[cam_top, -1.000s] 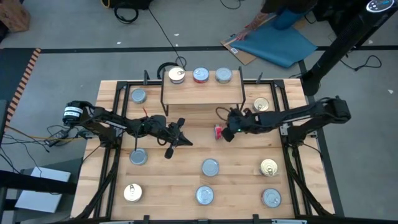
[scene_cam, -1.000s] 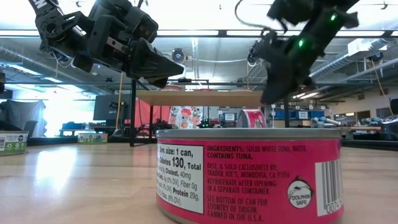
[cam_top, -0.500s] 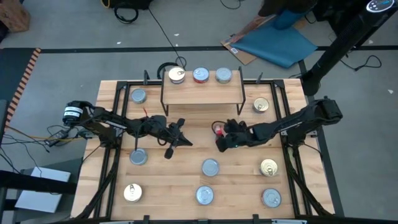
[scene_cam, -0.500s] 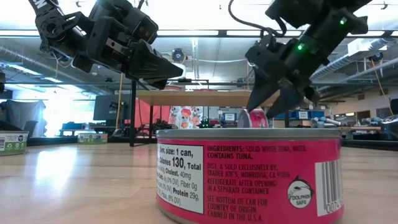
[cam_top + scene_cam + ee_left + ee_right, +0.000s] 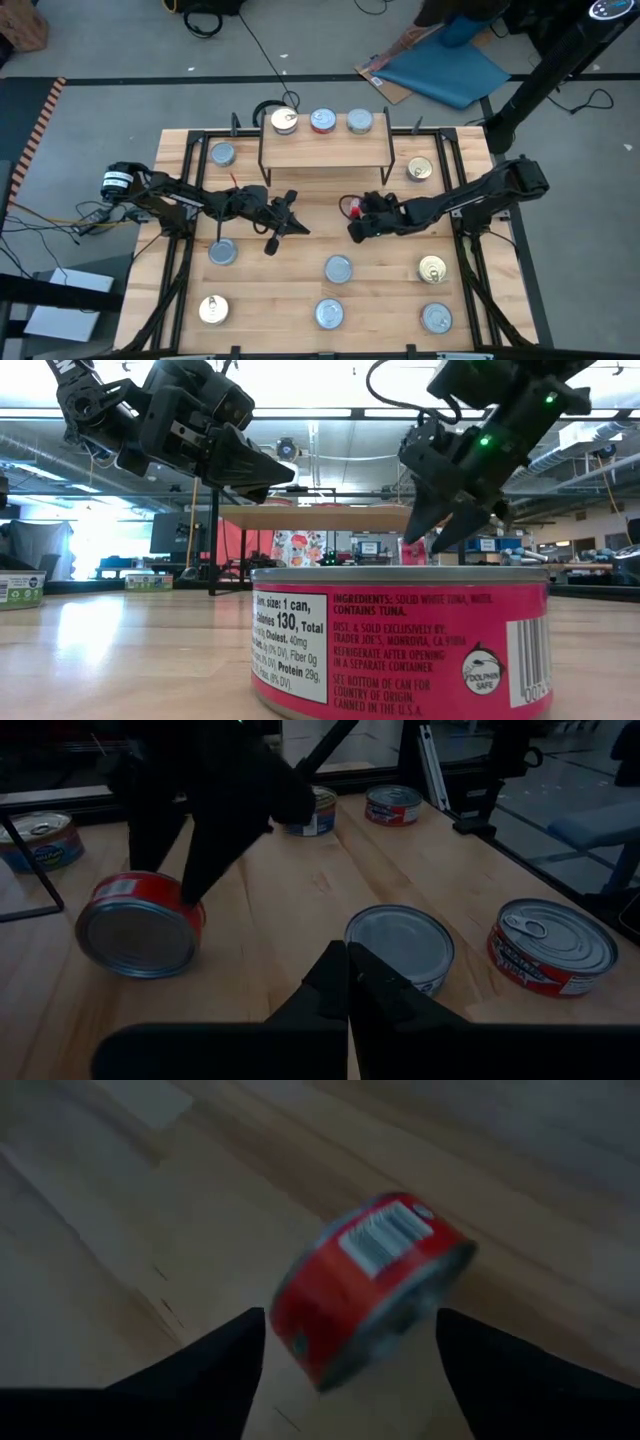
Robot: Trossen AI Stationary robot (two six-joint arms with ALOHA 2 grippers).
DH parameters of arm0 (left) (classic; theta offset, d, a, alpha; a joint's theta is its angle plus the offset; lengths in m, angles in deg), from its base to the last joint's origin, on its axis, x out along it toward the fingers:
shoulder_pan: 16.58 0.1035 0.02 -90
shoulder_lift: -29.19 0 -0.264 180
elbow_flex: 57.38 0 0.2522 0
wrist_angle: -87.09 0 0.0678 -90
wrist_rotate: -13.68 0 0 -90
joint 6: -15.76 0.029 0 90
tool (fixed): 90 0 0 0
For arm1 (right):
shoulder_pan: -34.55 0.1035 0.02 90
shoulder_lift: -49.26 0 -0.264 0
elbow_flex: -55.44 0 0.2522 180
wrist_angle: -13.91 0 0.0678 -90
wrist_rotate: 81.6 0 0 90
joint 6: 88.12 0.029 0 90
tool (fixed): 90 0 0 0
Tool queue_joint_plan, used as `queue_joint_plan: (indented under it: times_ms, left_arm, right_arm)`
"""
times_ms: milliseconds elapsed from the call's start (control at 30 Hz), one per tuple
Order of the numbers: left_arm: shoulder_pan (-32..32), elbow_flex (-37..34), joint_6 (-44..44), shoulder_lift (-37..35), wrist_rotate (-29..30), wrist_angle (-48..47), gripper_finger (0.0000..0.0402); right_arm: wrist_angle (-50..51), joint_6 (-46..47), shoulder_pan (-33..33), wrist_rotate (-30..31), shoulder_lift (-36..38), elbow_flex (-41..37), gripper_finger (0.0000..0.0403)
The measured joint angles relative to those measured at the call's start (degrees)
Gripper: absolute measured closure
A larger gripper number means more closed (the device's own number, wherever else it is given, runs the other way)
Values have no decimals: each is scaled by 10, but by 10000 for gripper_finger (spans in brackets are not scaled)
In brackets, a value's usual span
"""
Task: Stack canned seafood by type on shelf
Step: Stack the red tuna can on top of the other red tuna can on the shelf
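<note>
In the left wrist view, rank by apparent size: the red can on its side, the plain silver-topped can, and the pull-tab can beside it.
1. Red can on its side and pull-tab can: alike, unranked.
2. Plain silver-topped can: slightly smaller.
Nearness may skew this.

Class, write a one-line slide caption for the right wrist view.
Open right gripper poised over a red tin lying on its side on the wooden table.
</note>
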Motion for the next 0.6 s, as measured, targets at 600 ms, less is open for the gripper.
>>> queue_joint_plan:
  times_ms: [600]
  left_arm:
    - [0,0,0,0,0,2,401]
  right_arm:
    - [1,106,-16,29,12,0,90]
